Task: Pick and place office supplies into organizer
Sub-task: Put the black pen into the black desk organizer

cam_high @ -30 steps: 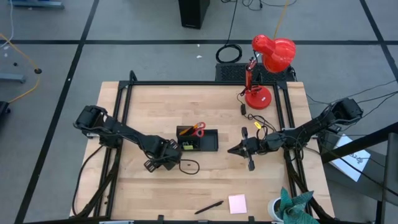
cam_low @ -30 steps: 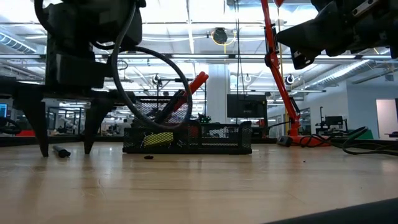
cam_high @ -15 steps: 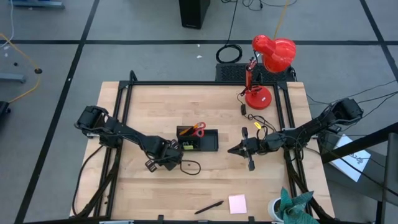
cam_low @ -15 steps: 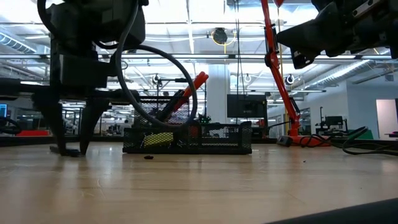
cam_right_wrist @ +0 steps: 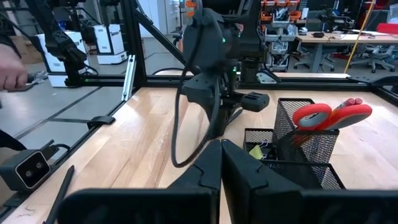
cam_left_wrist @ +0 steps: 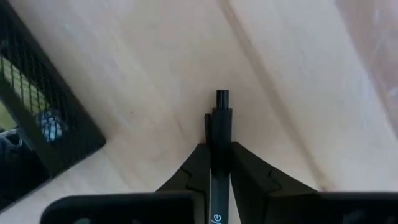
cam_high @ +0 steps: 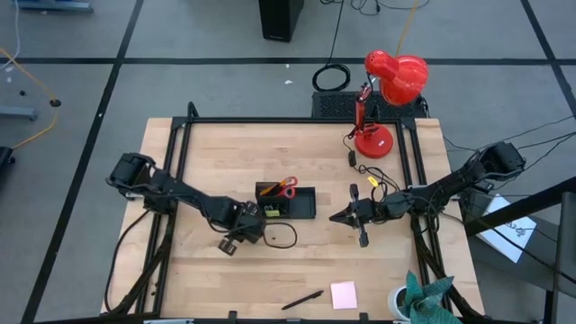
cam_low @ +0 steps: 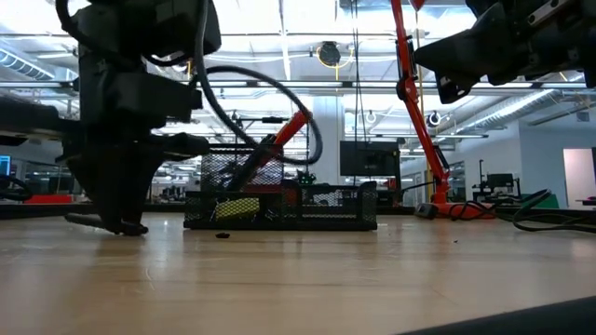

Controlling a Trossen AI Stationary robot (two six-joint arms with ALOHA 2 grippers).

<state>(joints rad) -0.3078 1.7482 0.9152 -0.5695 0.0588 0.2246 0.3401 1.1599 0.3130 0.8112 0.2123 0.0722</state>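
Observation:
A black pen (cam_left_wrist: 218, 118) lies on the wooden table just left of the black mesh organizer (cam_high: 297, 204). My left gripper (cam_high: 238, 237) points down over the pen and is shut on it; it also shows in the low view (cam_low: 116, 221). Red-handled scissors (cam_high: 286, 186) stand in the organizer, with something yellow (cam_low: 235, 207) low inside. My right gripper (cam_high: 335, 217) hangs shut above the table to the organizer's right, touching nothing. A second black pen (cam_high: 301, 300) and a pink sticky-note pad (cam_high: 343, 294) lie near the front edge. My left gripper pinches the pen's barrel (cam_left_wrist: 219, 146) between its two fingers (cam_left_wrist: 249, 171), a little behind the clip end (cam_left_wrist: 221, 99). The fingers come from above, pointing down, and lie across the pen. The pen lies flat on the table.
A red desk lamp (cam_high: 385, 90) stands at the far right, with its cable on the board. Black frame rails (cam_high: 180, 148) run along the table's sides. A potted plant with green leaves (cam_high: 421, 301) sits at the front right corner. A person's hand (cam_right_wrist: 12, 70) shows beyond the table.
My left gripper has stayed over the pen, rolled about its downward axis, and shut from wide open onto the pen. The pen has stayed on the table.

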